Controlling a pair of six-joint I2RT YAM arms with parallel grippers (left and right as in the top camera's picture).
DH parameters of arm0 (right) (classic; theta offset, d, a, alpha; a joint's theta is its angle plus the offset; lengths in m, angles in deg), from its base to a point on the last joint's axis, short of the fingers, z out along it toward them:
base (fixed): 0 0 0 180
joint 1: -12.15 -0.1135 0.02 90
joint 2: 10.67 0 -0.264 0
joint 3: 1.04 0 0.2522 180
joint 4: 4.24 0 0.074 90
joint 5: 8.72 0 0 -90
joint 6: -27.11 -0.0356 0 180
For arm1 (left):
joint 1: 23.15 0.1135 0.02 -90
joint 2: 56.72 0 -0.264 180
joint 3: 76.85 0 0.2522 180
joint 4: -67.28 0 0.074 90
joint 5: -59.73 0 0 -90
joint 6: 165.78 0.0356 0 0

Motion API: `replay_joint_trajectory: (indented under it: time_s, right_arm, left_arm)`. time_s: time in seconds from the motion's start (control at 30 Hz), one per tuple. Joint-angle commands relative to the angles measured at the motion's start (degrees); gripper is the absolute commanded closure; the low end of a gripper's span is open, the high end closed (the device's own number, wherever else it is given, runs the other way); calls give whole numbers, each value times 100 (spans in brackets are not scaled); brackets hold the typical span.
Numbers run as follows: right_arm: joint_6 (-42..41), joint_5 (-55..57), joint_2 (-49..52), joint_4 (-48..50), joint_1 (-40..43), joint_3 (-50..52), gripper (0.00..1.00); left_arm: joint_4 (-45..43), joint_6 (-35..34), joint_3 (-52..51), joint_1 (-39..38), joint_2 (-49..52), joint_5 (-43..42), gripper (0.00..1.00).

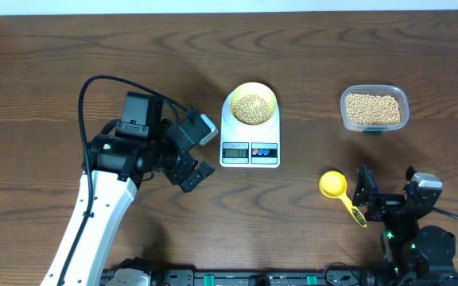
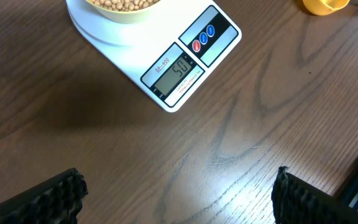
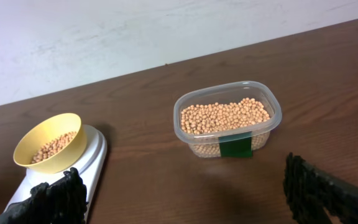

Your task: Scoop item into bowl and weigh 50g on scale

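One scale [image 1: 250, 149], one bowl [image 1: 270, 95], one clear tub [image 1: 374, 88], one yellow spoon [image 1: 334, 184] and two robot arms [image 1: 94, 199] are showing; countless beans [image 1: 251, 109] are lying in two heaps.

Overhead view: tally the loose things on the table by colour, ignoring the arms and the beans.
Yellow: 2 (bowl, measuring spoon)
White: 1 (scale)
Clear: 1 (plastic tub)
Total: 4
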Motion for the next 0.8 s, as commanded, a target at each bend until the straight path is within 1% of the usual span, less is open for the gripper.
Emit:
replay_joint_trajectory:
  time_s: [0.0, 0.3, 0.53, 0.63, 0.77]
  right_arm:
    - [37, 72, -52, -31, -31, 42, 1]
    - [37, 70, -55, -313, -31, 42, 1]
    - [83, 74, -55, -306, -24, 170, 1]
    - [83, 74, -55, -61, -24, 404, 1]
    - [83, 74, -55, 610, -24, 826, 1]
  left_arm:
    - [9, 94, 105, 31, -17, -9, 2]
    - [9, 94, 105, 31, -17, -9, 2]
    - [9, 94, 105, 31, -17, -9, 2]
    - [9, 94, 105, 31, -17, -9, 2]
    - [9, 94, 105, 31, -17, -9, 2]
